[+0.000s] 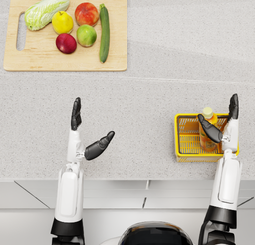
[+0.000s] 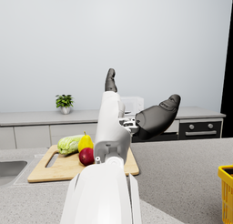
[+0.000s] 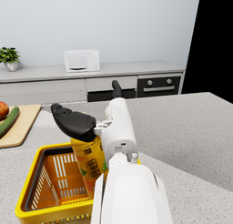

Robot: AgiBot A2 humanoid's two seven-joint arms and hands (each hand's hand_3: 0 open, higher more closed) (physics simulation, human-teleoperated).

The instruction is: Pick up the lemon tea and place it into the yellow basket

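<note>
Over the counter's right edge, your right hand [image 1: 223, 127] is spread apart around the lemon tea [image 1: 207, 129], thumb lying across the bottle's near side and the long fingers standing straight up past it; whether any pad is pressing the bottle you cannot tell from these views. You see the bottle standing upright inside the yellow basket [image 1: 184, 134], against its right-hand wall, and in the right wrist view its orange label rises above the rim. By that reading, your pickup and carry are done and only the release and withdrawal remain. Your left hand [image 1: 84, 134] hangs wide and empty over bare counter [image 1: 149, 89], well apart from the basket. Farther out, the cutting board [image 1: 117, 50] holds fruit and vegetables, untouched
</note>
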